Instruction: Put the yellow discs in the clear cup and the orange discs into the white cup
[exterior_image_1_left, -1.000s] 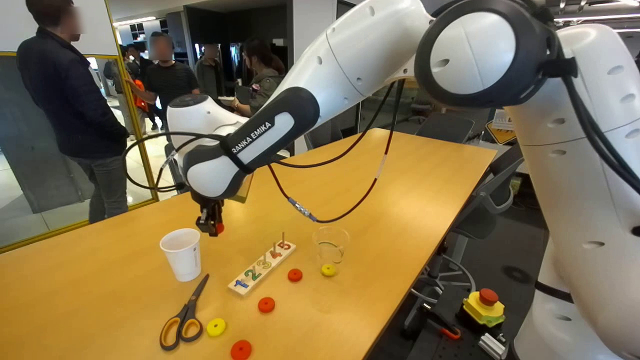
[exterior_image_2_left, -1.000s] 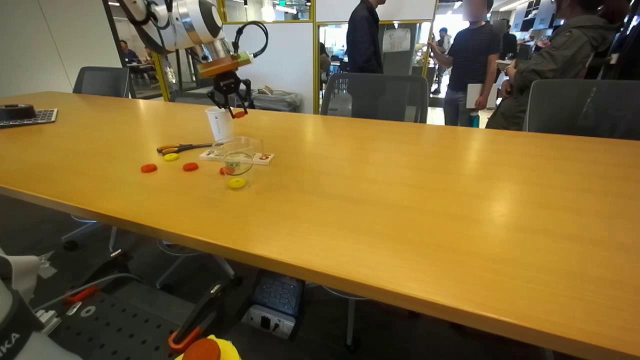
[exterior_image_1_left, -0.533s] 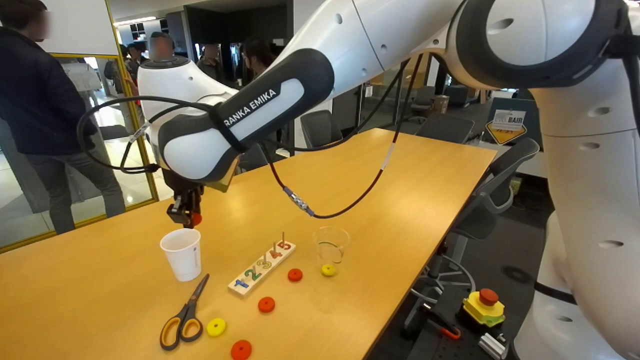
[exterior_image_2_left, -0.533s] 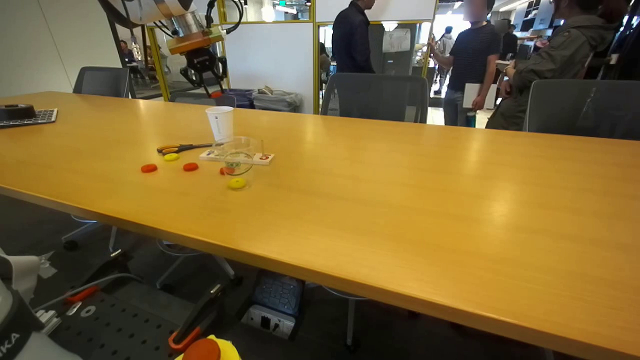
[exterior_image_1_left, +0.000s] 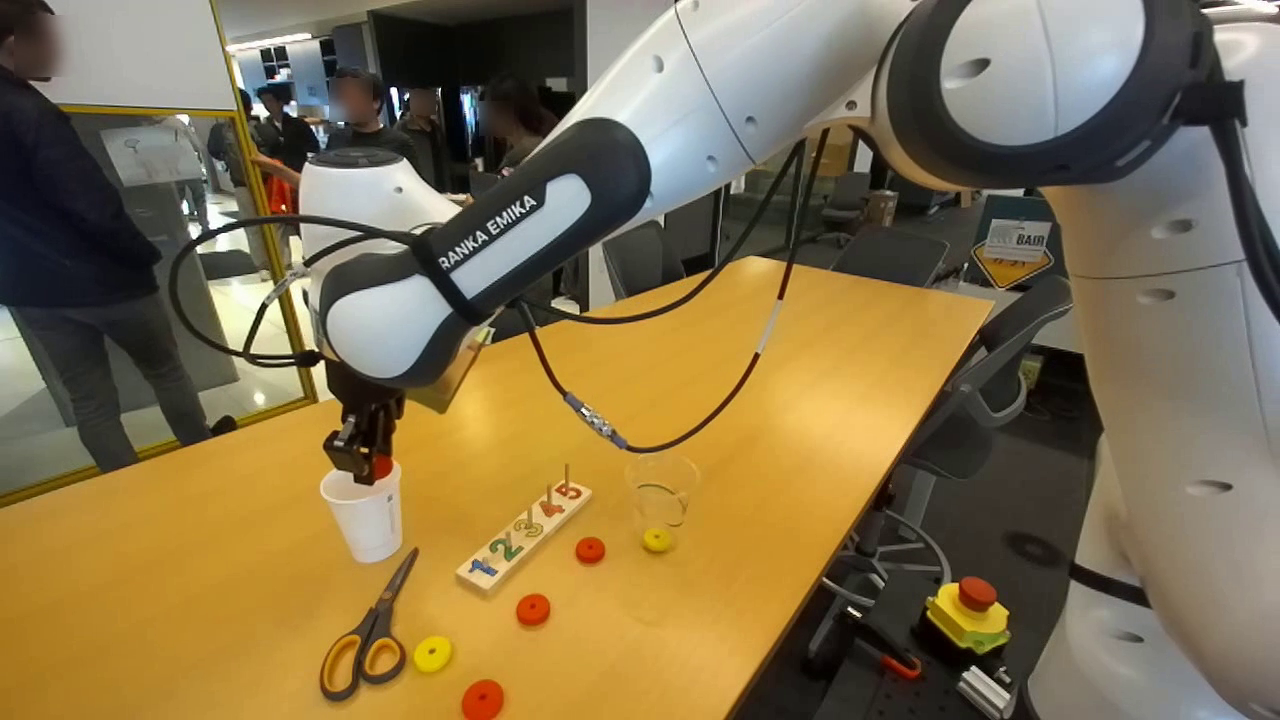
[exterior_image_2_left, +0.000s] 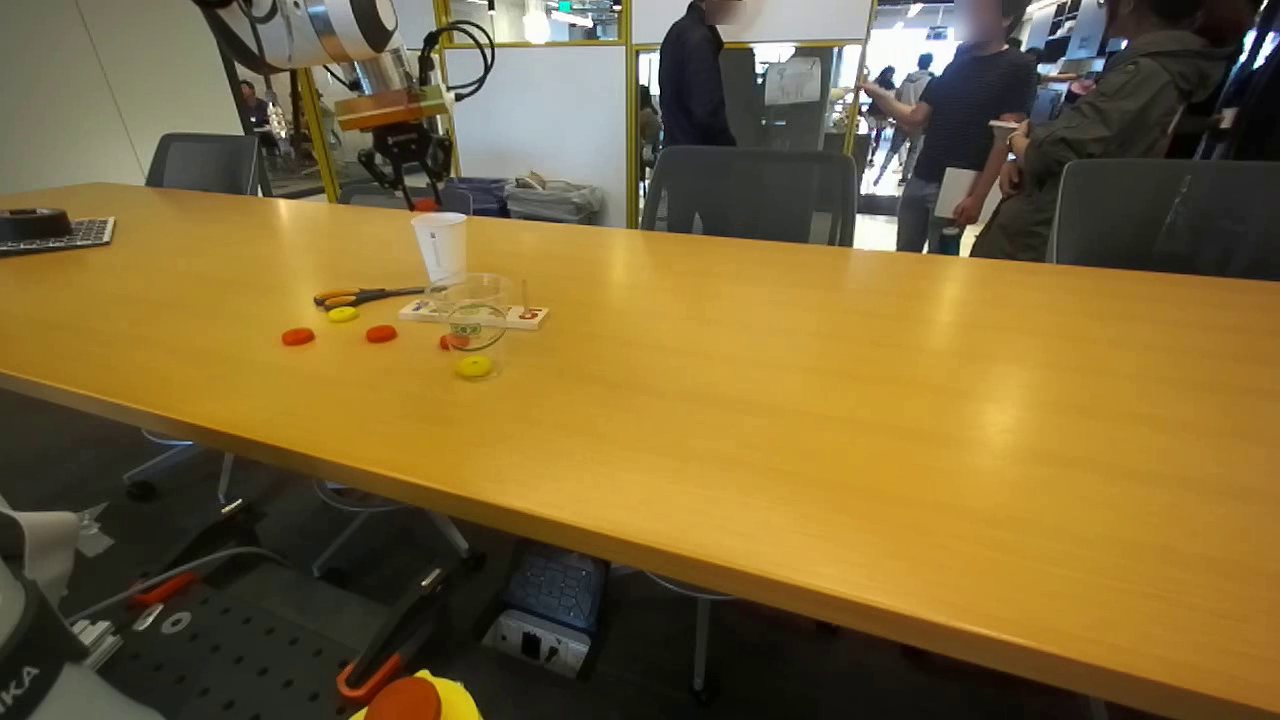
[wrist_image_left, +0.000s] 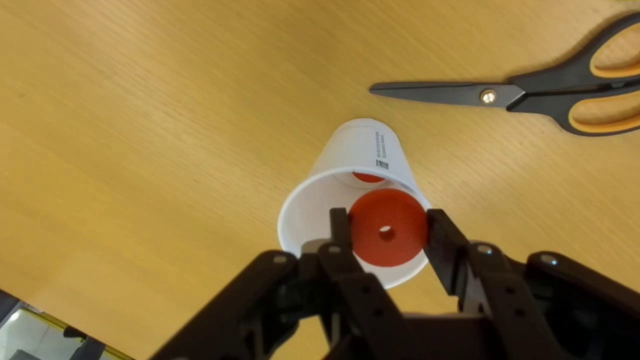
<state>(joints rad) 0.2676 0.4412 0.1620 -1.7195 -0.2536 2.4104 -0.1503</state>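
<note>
Gripper (wrist_image_left: 387, 227) pinches orange disc (wrist_image_left: 387, 212) above white cup (exterior_image_1_left: 366, 525), left in an exterior view; disc hangs right of centre in wrist view, so early release might bounce it off the cup's edge.

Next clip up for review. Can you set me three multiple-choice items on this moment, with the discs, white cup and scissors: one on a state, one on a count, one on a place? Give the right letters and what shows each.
1. The fingers over the white cup are:
A. open and empty
B. closed on an orange disc
C. gripping the cup

2. How many other orange discs lie on the table, outside the cup?
A. three
B. five
C. none

3. The scissors lie:
A. inside the white cup
B. under the table
C. beside a yellow disc

1 B: the wrist view shows it pinched between them.
2 A: both exterior views show three.
3 C: both exterior views show them side by side.
</note>
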